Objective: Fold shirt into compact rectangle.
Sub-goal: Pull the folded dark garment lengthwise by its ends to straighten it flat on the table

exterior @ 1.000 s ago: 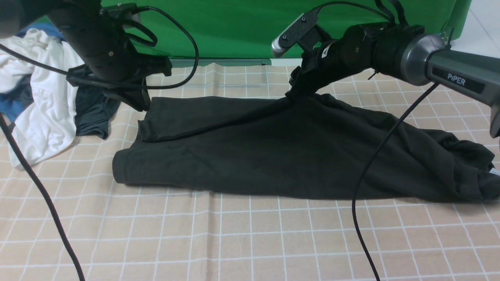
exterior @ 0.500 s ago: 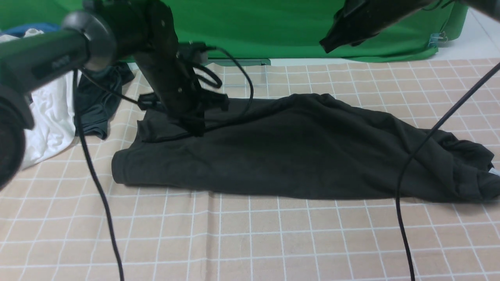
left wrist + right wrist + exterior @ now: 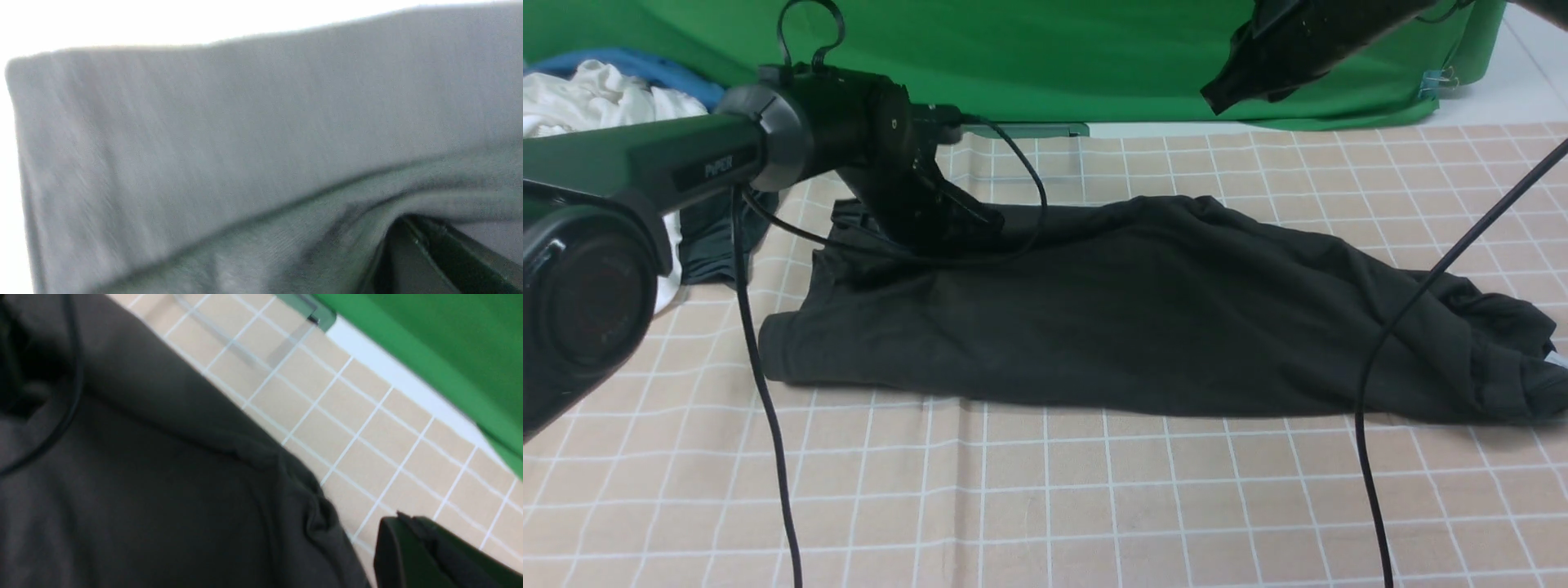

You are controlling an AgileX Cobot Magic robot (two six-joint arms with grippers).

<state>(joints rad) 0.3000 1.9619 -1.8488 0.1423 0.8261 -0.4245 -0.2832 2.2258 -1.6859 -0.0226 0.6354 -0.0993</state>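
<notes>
Beneath the left gripper (image 3: 970, 230), which is closed, empty and pushing into its top layer, the shirt (image 3: 1143, 318) is spread lengthwise over the checked surface (image 3: 1045, 506), apparently so that layer can be smoothed out toward the far edge. Its soft, matte black knit is rumpled at the end farthest from that gripper. The right gripper (image 3: 1217, 94) is held high above, closed and empty.

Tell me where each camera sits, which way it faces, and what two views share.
Front: between the arms, facing forward over the shirt; both arms, left gripper and right gripper show.
Left wrist: close against shirt fabric; one finger shows.
Right wrist: held high, looking down at shirt edge, checked cloth, green backdrop; one finger shows.
Shared: all see the shirt.
</notes>
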